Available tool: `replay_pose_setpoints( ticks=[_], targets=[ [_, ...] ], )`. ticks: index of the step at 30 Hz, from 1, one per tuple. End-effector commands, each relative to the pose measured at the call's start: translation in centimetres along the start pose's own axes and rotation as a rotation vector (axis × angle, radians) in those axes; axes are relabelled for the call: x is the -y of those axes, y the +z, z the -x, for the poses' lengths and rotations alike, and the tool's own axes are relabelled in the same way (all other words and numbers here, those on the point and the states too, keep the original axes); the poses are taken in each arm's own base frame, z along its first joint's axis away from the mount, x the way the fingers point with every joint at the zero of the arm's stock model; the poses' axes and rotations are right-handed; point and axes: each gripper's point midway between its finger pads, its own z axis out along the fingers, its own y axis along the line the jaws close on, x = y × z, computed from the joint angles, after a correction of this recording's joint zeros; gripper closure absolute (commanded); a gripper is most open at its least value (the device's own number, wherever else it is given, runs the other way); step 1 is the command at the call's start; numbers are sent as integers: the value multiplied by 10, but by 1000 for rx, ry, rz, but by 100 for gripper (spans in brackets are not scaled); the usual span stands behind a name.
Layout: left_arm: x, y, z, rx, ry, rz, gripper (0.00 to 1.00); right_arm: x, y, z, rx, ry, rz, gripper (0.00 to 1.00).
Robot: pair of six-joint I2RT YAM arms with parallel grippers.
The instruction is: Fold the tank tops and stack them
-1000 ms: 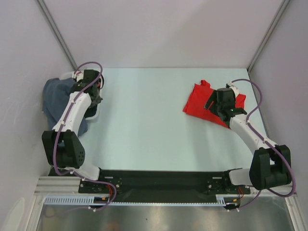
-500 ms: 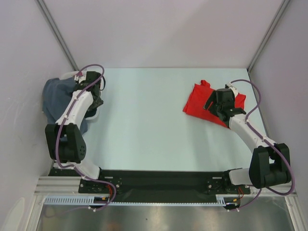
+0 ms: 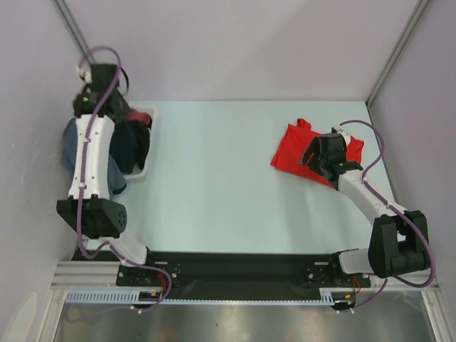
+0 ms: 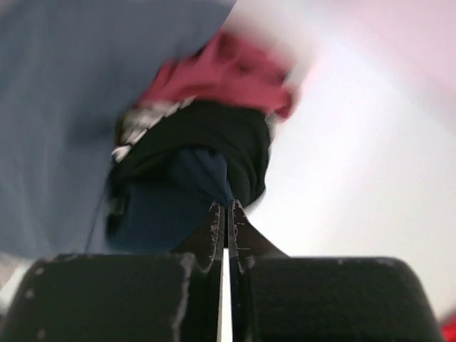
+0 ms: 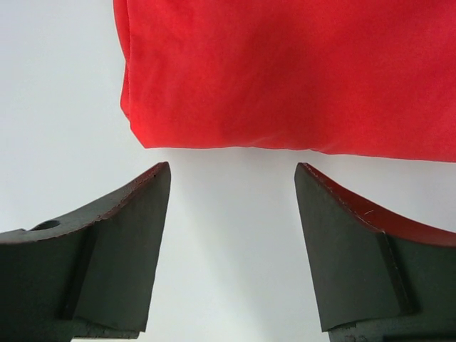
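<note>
- Left tool (image 4: 225, 206): you had it clenched on a fold of the navy tank top (image 3: 134, 139), raised above the table (image 3: 214, 178) at 10 o'clock in the top view.
- Navy tank top: it hung bunched below your left tool, with a maroon cloth showing beside its upper end, over the white basket (image 3: 147, 112).
- Blue-grey cloth (image 3: 71, 142): it lay at 9 o'clock, just beside the basket and partly behind your left arm.
- Right tool (image 5: 231, 171): you had it released, jaws spread wide and holding nothing, just short of the cloth edge.
- Red tank top (image 5: 285, 71): it lay folded flat on the table at 2 o'clock, its near edge just beyond your right tool's fingertips.
</note>
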Motion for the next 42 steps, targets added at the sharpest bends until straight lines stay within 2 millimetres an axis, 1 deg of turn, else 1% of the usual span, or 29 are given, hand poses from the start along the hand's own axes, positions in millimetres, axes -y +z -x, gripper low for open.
replay_pose_setpoints(
  ticks=[1, 2, 3, 4, 5, 6, 7, 8, 9, 11, 13, 16, 20, 21, 23, 24, 25, 27, 29, 30, 32, 33, 34, 35, 36, 39, 40, 41, 42],
  targets=[
    [28, -149, 146, 446, -130, -298, 100, -9, 1, 7, 28, 13, 36, 25],
    [21, -205, 182, 605, -195, -370, 100, -9, 1, 7, 27, 11, 35, 25],
    [17, -228, 196, 681, -224, -400, 100, -10, 1, 6, 26, 8, 37, 25],
    [-3, -280, 218, 847, -304, -438, 100, -10, 2, 5, 21, 10, 39, 25],
    [-11, -286, 222, 890, -333, -422, 100, -10, 2, 5, 23, 9, 41, 25],
    [-23, -300, 227, 952, -374, -411, 100, -10, 2, 4, 19, 8, 41, 25],
    [-43, -326, 229, 1062, -437, -411, 100, -10, 2, 2, 15, 8, 44, 25],
    [-50, -332, 229, 1092, -464, -405, 100, -11, 2, 2, 15, 8, 47, 25],
    [-57, -340, 227, 1115, -481, -408, 100, -11, 2, 0, 13, 5, 50, 25],
    [-52, -350, 224, 1124, -467, -469, 100, -13, 4, 0, 12, -1, 52, 26],
    [-46, -354, 221, 1117, -453, -513, 100, -14, 4, -1, 8, -5, 54, 26],
    [-47, -343, 214, 1078, -485, -504, 100, -14, 5, -2, 8, -10, 51, 26],
    [-28, -337, 202, 1007, -458, -600, 100, -15, 5, -4, 8, -18, 60, 26],
    [-14, -338, 194, 969, -442, -682, 100, -16, 6, -5, 9, -24, 65, 27],
    [3, -334, 182, 908, -424, -774, 100, -19, 5, -5, 11, -37, 74, 27],
    [15, -339, 172, 872, -400, -851, 100, -22, 5, -7, 10, -48, 81, 28],
    [30, -329, 160, 817, -387, -888, 100, -24, 5, -7, 15, -59, 84, 28],
    [53, -329, 140, 747, -378, -962, 100, -27, 5, -8, 21, -70, 88, 28],
    [70, -325, 123, 702, -361, -995, 100, -28, 5, -9, 27, -82, 84, 28],
    [87, -332, 109, 661, -340, -1049, 100, -28, 6, -10, 25, -84, 84, 28],
    [108, -329, 93, 610, -310, -1080, 100, -29, 8, -14, 16, -89, 88, 28],
    [123, -339, 77, 568, -281, -1133, 100, -31, 10, -14, 13, -91, 98, 29],
    [132, -342, 70, 549, -261, -1155, 100, -33, 11, -17, 4, -94, 106, 29],
    [145, -339, 59, 521, -219, -1159, 100, -34, 14, -21, -10, -107, 110, 29],
    [157, -346, 45, 489, -184, -1194, 100, -39, 15, -23, -18, -115, 127, 29],
    [167, -341, 23, 437, -130, -1208, 100, -44, 24, -34, -55, -149, 121, 32],
    [170, -326, 12, 409, -115, -1183, 100, -45, 27, -37, -69, -154, 123, 35],
    [166, -315, 10, 413, -126, -1139, 100, -45, 32, -43, -89, -157, 124, 36],
    [153, -313, 11, 432, -146, -1111, 100, -48, 34, -46, -107, -161, 140, 36]
  ],
)
